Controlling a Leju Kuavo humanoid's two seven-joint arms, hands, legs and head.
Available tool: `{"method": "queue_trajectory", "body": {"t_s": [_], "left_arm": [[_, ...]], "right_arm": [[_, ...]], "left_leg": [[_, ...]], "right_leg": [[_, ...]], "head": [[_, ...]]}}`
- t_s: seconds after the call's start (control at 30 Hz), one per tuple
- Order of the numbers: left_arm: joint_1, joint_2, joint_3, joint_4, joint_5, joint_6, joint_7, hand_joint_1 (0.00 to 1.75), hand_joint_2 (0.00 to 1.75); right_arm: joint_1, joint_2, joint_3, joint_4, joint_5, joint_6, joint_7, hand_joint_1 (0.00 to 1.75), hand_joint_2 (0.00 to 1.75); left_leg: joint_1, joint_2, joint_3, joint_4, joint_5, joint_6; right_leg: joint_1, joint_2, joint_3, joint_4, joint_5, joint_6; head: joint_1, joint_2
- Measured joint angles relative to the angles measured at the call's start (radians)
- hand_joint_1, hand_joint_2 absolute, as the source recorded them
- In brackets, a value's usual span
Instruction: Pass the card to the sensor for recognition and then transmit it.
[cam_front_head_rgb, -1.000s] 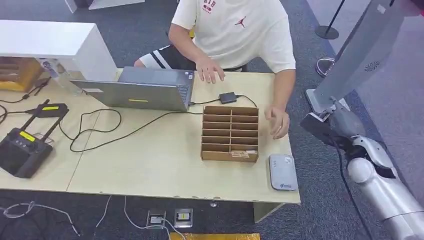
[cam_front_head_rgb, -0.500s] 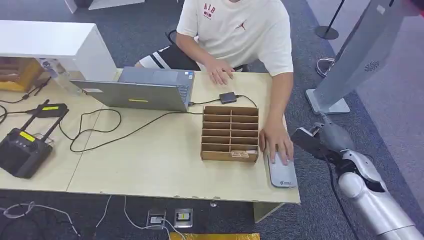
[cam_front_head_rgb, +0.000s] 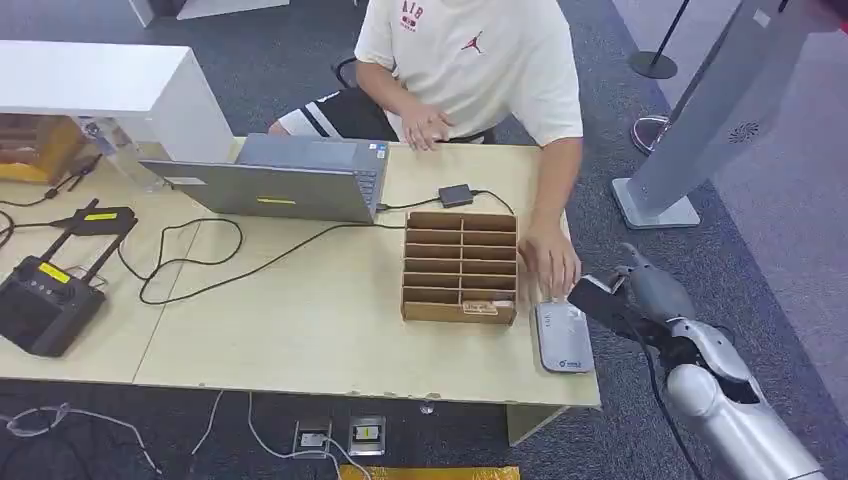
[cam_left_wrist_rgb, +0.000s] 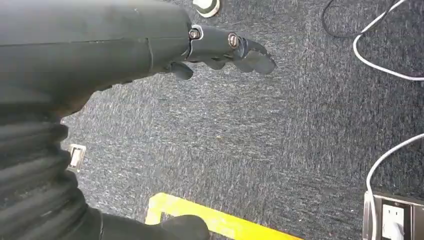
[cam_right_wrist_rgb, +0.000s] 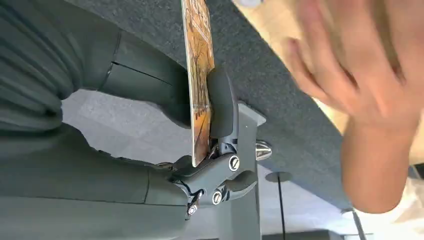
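Right wrist view shows the right robot hand (cam_right_wrist_rgb: 212, 125) pinching the card (cam_right_wrist_rgb: 197, 80) edge-on between a thick thumb and darker fingers (cam_right_wrist_rgb: 222, 102), the card's printed orange-brown face turned sideways to the camera. Close beyond the card a person's hand (cam_right_wrist_rgb: 350, 65) shows blurred over the pale bench edge. From the head view, the right robot hand (cam_front_head_rgb: 625, 295) sits at the right end of the bench (cam_front_head_rgb: 300, 330), off its edge, with the card (cam_front_head_rgb: 593, 297) showing dark at its tip, just beside the sensor (cam_front_head_rgb: 562, 337), a flat grey-white pad lying near the bench's front right corner. The person's hand (cam_front_head_rgb: 550, 265) rests on the bench between the sensor and the rack (cam_front_head_rgb: 461, 266), a brown wooden rack of small slots; the lowest right slot holds something pale. Whether that hand touches the card cannot be told. Behind the rack a small black box (cam_front_head_rgb: 455, 194) lies with a cable (cam_front_head_rgb: 200, 270) running across the bench toward a grey laptop (cam_front_head_rgb: 270, 185). Farther left lie a black controller (cam_front_head_rgb: 45, 300) with a yellow label and a second black device (cam_front_head_rgb: 100, 220). The person (cam_front_head_rgb: 470, 60), in a white shirt, sits behind the bench. Left wrist view shows the left robot hand (cam_left_wrist_rgb: 220, 47) hanging over dark carpet (cam_left_wrist_rgb: 250, 140), holding nothing, its fingers loosely extended and slightly apart; a yellow strip (cam_left_wrist_rgb: 215, 220) and white cables (cam_left_wrist_rgb: 385, 65) lie on the floor.
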Motion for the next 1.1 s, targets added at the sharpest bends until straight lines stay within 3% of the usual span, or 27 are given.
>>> {"method": "queue_trajectory", "body": {"t_s": [1.1], "left_arm": [[0.0,-0.005,-0.005,0.0,-0.019,0.001,0.0,0.0,1.75]], "right_arm": [[0.093,0.032,0.001,-0.058,0.018,0.02,0.027,1.75,1.75]], "left_leg": [[0.0,0.0,0.0,0.0,0.0,0.0]], "right_leg": [[0.0,0.0,0.0,0.0,0.0,0.0]], "head": [[0.0,0.0]]}}
